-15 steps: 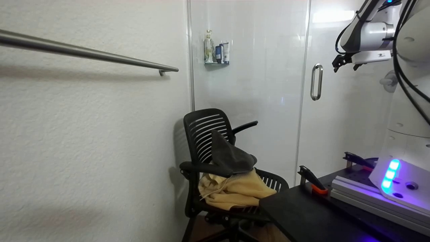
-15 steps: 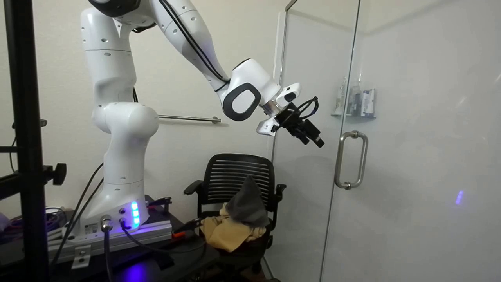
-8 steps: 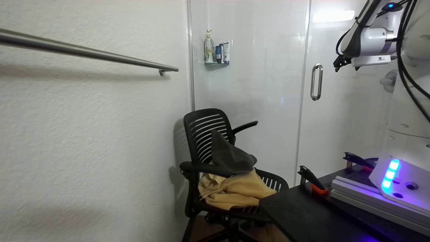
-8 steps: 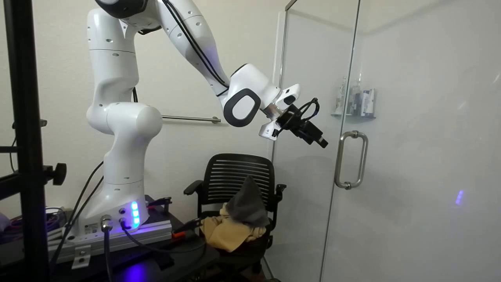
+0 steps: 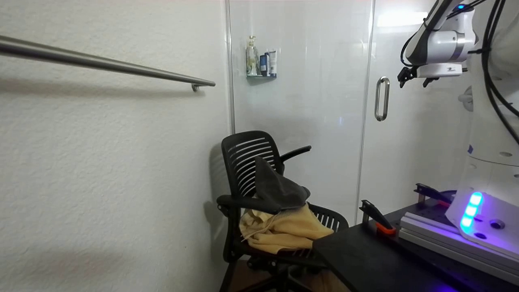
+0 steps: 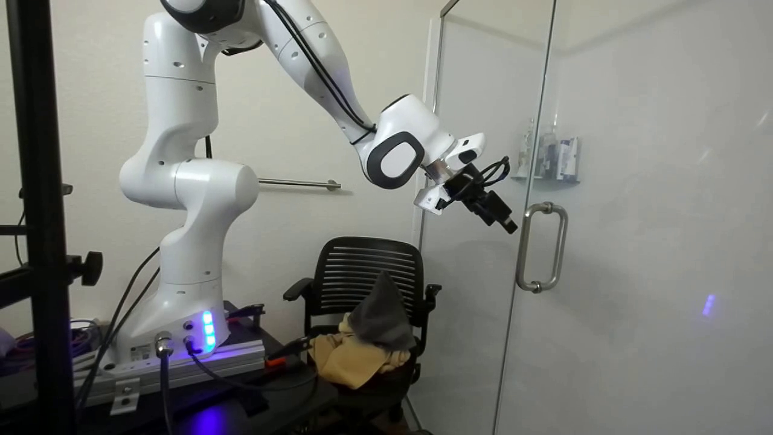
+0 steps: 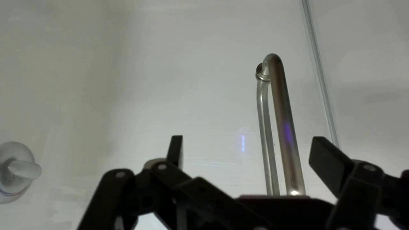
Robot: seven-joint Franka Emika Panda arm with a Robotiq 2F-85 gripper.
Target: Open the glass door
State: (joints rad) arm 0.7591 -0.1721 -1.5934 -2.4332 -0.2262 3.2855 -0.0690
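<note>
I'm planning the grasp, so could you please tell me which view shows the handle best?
The wrist view: the handle looks largest there, though the gripper hides its lower end. Both exterior views show it whole, but smaller.

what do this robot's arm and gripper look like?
Arm: white, rounded, black cables strapped along it, black oval ring and silver band before the gripper, blue light strip on the base. Gripper: black, angular, jointed linkages, dark wires looped outside. White wrist housing: marking too small to read.
</note>
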